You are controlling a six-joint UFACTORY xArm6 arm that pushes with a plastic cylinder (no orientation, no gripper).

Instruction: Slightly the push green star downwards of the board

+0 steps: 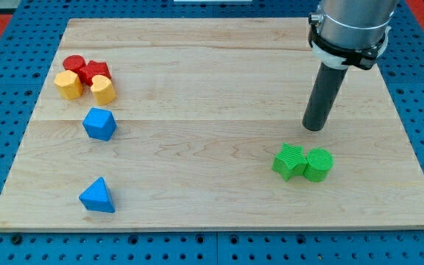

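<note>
Approach step: my tip (314,128) stands above the green star (289,162), apparently apart; no fingers here; next, push downward.

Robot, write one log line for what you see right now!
task: nudge green star down | my tip: above star, apart | green cylinder: touching star's right | status: push not begun

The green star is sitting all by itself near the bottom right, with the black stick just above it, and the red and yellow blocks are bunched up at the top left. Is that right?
Not quite. The green star is not by itself: a green cylinder sits right against it on the view's right, as the camera view shows. The rest holds: my tip is just above the pair, and the red blocks and yellow blocks are bunched at the top left.
</note>
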